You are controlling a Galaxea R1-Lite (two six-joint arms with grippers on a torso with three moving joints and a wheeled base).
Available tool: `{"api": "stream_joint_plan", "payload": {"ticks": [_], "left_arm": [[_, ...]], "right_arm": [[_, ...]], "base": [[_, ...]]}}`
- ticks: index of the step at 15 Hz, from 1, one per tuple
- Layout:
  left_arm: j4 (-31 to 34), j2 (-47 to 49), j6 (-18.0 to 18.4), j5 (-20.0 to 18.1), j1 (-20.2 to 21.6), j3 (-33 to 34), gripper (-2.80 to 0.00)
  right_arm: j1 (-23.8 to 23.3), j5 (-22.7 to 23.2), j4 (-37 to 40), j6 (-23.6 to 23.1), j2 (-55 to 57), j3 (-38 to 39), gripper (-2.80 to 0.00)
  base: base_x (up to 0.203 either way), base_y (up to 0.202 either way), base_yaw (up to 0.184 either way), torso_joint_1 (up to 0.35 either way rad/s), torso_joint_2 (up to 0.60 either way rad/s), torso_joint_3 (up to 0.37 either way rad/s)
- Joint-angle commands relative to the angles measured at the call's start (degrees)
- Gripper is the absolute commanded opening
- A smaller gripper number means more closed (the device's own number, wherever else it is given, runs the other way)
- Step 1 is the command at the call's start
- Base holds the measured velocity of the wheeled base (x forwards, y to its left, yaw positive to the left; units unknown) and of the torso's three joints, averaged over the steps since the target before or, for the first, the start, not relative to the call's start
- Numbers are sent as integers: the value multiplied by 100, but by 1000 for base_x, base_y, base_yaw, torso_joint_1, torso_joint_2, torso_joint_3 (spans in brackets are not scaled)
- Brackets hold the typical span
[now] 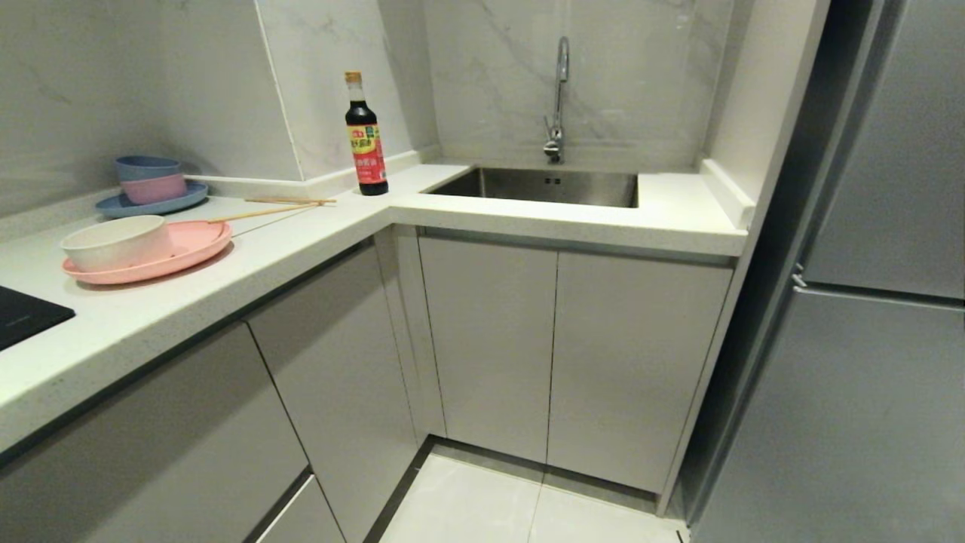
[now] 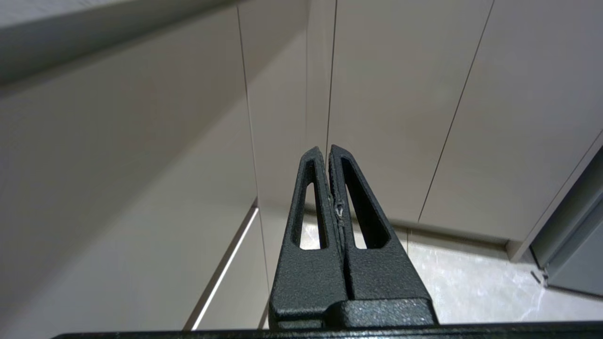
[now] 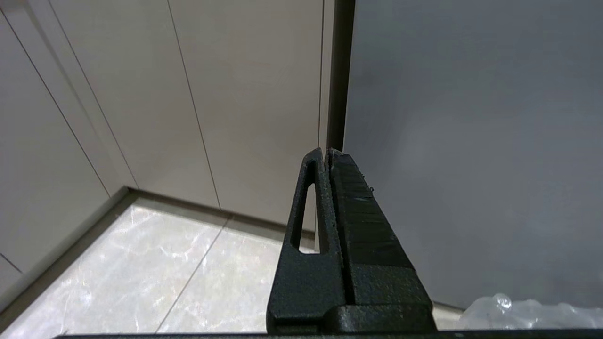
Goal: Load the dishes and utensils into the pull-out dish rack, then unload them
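Both pincers are pressed fully closed and hold nothing. The left pincer [image 2: 327,149] points at the pale cabinet fronts [image 2: 386,94] under the sink [image 1: 539,186], touching none of them. The right pincer [image 3: 326,151] points at the seam where those cabinets meet the grey refrigerator [image 3: 471,117], also free of contact.

The dishes lie on the white tabletop [image 1: 301,241], well left of the sink. The cream-white bowl [image 1: 114,242] sits in the salmon-pink plate [image 1: 192,245]. The wooden chopsticks [image 1: 275,207] lie flat between that plate and the dark sauce bottle [image 1: 366,136], which stands left of the sink. Farther left than the bottle, against the wall, a blue and a pink bowl are stacked on a blue plate [image 1: 151,202]. The drawers are closed and no dish rack shows.
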Motion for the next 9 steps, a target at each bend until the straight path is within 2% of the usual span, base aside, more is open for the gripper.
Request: {"api": "stream_joint_plan", "payload": {"ticks": [1,4,9], "left_arm": [[-1,-1,2,2,0,0,-280],[7,-1,-6,2,0,0,-280],[-1,-1,-7,11,0,0,-280]], "right_arm": [[2,2,-1,-3,-4,1,-280],[1,2,-1,-3,-4,1,-280],[2,2,-1,-3,-4,1,-280]], "base": [[0,0,0,3,-2,203],[0,0,0,1,0,175],[0,0,0,1,3,22]]}}
